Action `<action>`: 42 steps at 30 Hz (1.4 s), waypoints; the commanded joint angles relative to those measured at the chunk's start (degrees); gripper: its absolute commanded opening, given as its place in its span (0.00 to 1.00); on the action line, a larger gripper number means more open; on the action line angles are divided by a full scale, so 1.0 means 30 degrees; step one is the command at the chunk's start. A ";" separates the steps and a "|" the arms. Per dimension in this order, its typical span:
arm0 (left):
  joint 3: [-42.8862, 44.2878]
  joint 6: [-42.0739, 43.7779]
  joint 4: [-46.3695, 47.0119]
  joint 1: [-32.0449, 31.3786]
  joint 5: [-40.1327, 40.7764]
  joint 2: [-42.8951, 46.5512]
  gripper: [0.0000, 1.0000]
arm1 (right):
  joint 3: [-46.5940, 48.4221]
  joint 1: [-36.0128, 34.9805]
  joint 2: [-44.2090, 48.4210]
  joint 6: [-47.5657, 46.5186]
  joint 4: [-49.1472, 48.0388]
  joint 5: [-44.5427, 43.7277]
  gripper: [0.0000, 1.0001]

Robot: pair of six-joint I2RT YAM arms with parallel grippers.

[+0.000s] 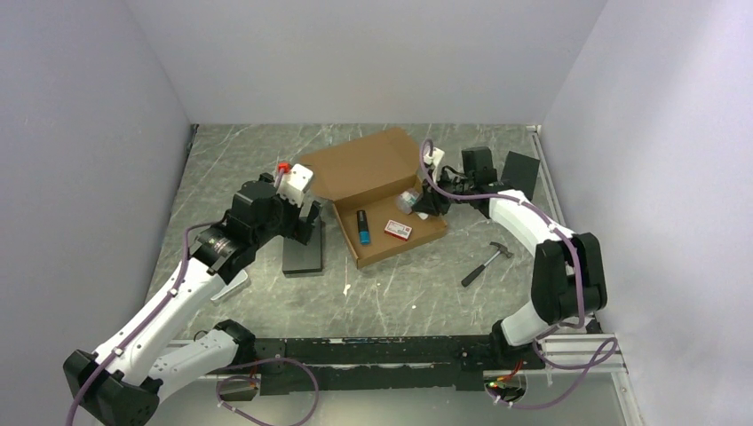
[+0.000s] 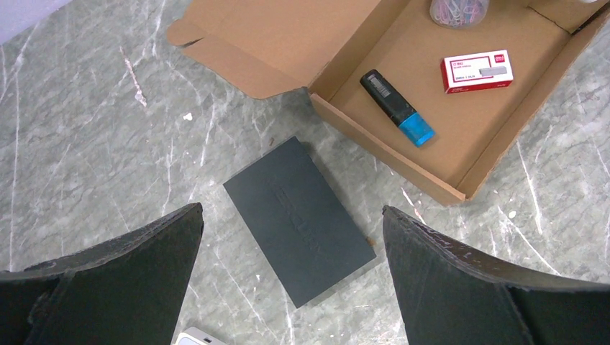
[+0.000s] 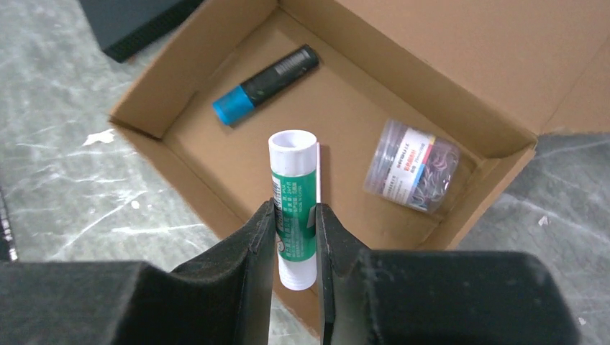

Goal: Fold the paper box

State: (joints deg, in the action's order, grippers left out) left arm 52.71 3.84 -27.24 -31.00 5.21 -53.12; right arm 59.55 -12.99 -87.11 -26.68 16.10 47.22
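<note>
Jaws: right tight around glue stick (image 3: 291,183) above open paper box (image 3: 360,93), left wide apart.

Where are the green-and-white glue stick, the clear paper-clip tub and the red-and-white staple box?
green-and-white glue stick (image 3: 293,194), right wrist view, green label.
clear paper-clip tub (image 3: 411,167), right wrist view, side wall.
red-and-white staple box (image 2: 478,72), left wrist view, top face.

Paper box (image 1: 364,164): open, marker (image 1: 363,227) and red packet (image 1: 399,230) inside.
My left claw (image 1: 311,217): over black block (image 1: 305,256).
Hammer (image 1: 487,263): right of box.
</note>
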 commanded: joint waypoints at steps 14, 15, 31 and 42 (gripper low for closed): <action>-0.0021 0.0391 0.0672 0.0262 -0.0214 0.0040 0.99 | 0.0512 -0.2061 -0.2797 -0.0204 -0.1548 -0.6636 0.28; -0.0021 0.0391 0.0692 0.0257 -0.0251 0.0042 1.00 | 0.0497 -0.2111 -0.2840 -0.0221 -0.1553 -0.6645 0.31; -0.0079 0.0203 0.0771 0.0311 -0.0264 0.0071 0.99 | 0.1316 -0.1674 -0.0850 -0.2243 0.1290 -0.2791 0.56; 0.0032 -0.2313 0.1774 0.2361 -0.3253 -0.0730 0.99 | -0.0772 0.1221 0.1829 -0.4234 0.1358 0.3820 0.65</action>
State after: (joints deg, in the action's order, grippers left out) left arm 52.66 2.22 -26.63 -27.90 2.55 -54.28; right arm 59.61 -10.92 -84.01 -37.01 21.04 50.02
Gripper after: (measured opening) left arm 0.995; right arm 0.639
